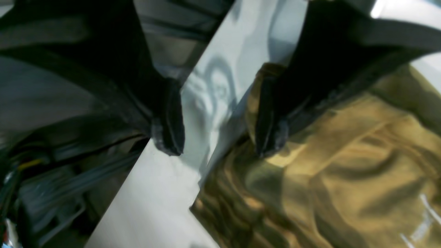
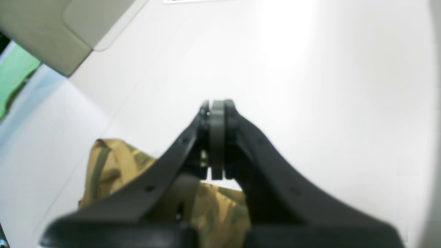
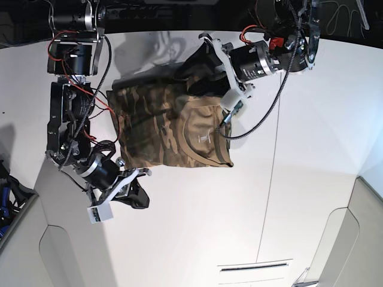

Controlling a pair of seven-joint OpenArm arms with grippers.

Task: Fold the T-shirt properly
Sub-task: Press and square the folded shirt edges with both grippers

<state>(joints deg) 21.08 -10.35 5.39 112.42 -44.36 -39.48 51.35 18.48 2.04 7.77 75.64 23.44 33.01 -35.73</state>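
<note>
The camouflage T-shirt (image 3: 167, 128) lies partly folded on the white table (image 3: 299, 179), its tan inner side with the collar turned up toward the right. My left gripper (image 3: 190, 70) hovers open at the shirt's far edge. In the left wrist view its gripper (image 1: 220, 144) straddles that edge: one finger (image 1: 272, 137) is over the T-shirt (image 1: 344, 165), the other over bare table. My right gripper (image 3: 141, 198) sits off the shirt's near-left corner. In the right wrist view this gripper (image 2: 217, 113) is shut pad to pad on nothing, with the T-shirt (image 2: 110, 165) behind it.
The table edge (image 1: 137, 165) runs diagonally through the left wrist view, with cables and dark gear (image 1: 41, 179) beyond it. A grey panel (image 2: 51, 31) lies past the table's edge in the right wrist view. A seam (image 3: 272, 179) crosses the tabletop.
</note>
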